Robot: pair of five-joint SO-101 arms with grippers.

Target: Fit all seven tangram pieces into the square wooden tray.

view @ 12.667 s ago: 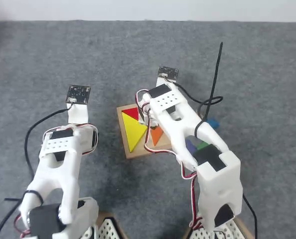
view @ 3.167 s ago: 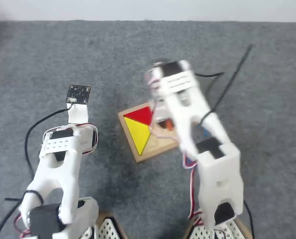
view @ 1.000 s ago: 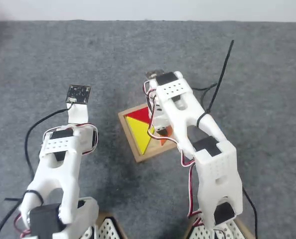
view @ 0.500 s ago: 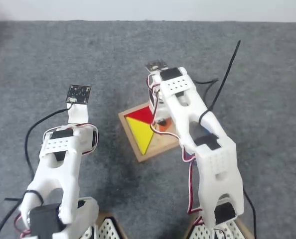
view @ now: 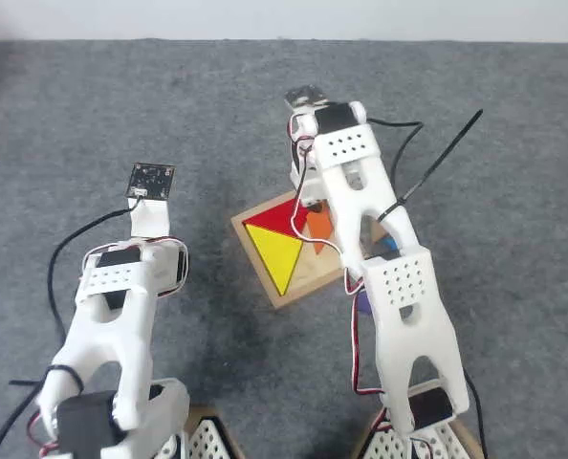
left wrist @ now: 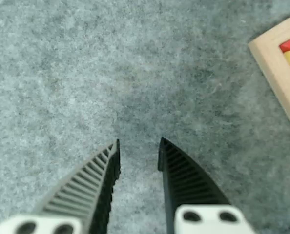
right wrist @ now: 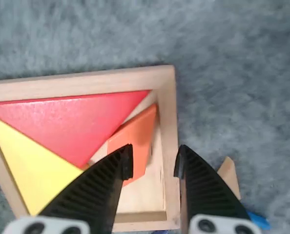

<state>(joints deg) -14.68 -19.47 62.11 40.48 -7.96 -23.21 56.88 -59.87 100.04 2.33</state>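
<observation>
Right gripper (right wrist: 153, 157) now over orange piece (right wrist: 140, 131)

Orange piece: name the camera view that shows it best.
The right wrist view: the orange piece lies nearly whole in the tray beside the red triangle. The high view has it partly behind the right arm; the left wrist view catches a tray corner.

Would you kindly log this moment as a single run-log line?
wooden tray: red triangle, yellow triangle, orange piece inside | right gripper: open, empty, above orange piece | left gripper: open, empty, over grey mat
</observation>
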